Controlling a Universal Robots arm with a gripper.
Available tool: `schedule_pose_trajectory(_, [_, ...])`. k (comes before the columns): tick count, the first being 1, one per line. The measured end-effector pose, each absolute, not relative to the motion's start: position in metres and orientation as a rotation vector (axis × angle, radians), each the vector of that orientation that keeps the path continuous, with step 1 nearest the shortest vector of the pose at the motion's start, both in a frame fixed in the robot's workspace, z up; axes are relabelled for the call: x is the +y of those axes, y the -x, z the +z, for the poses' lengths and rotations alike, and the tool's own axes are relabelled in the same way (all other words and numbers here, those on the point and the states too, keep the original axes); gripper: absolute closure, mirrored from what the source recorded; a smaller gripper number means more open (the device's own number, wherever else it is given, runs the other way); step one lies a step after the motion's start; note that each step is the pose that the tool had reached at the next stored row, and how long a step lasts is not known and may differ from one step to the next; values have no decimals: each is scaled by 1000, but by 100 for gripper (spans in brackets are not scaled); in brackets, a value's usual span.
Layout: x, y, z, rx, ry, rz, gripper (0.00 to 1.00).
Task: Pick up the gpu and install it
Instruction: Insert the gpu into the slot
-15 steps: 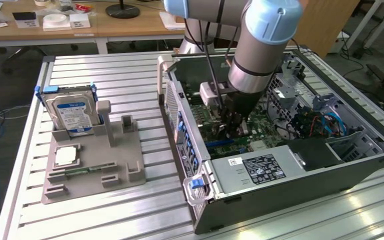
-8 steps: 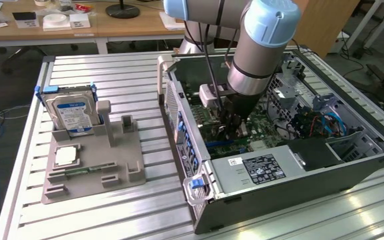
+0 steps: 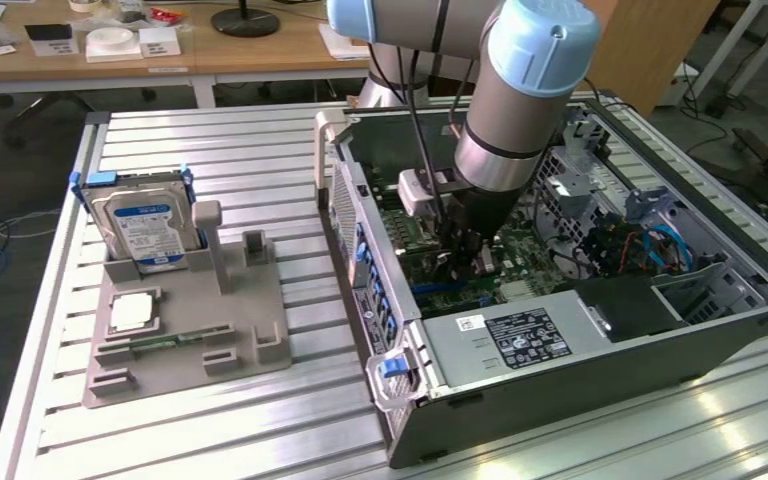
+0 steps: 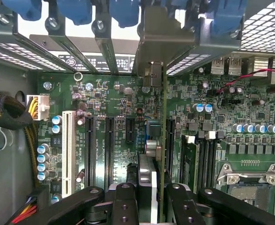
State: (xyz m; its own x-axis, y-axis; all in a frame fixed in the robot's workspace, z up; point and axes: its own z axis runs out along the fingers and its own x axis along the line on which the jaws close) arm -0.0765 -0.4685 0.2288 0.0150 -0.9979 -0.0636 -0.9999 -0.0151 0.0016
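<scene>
In the wrist view the gpu point(image 4: 164, 140) shows edge-on as a thin green board standing upright over the motherboard point(image 4: 118, 108). Its silver end bracket point(image 4: 152, 37) reaches up to the slot openings in the case's rear wall. My gripper point(image 4: 151, 199) is shut on the card, one black finger point(image 4: 123, 201) on each side of it. The card's lower edge lines up along a black expansion slot point(image 4: 171, 140); I cannot tell whether it sits in the slot. In the exterior view my gripper point(image 3: 471, 255) is low inside the open computer case point(image 3: 558, 400).
Blue latches point(image 4: 76, 9) line the case's rear wall. A white slot point(image 4: 68, 150), black slots point(image 4: 89, 150) and the processor socket point(image 4: 249, 183) flank the card. On the exterior view's left, a grey fixture point(image 3: 244, 330) holds a hard drive point(image 3: 144, 225), a processor point(image 3: 131, 312) and a memory stick point(image 3: 164, 343).
</scene>
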Motion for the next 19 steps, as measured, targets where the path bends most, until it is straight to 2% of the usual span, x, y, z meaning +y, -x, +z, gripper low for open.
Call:
schedule_pose_trajectory(7, [-469, 76, 229, 2181, 2214, 90, 72])
schedule_pose_trajectory(19, [-468, 75, 227, 2182, 2214, 91, 72])
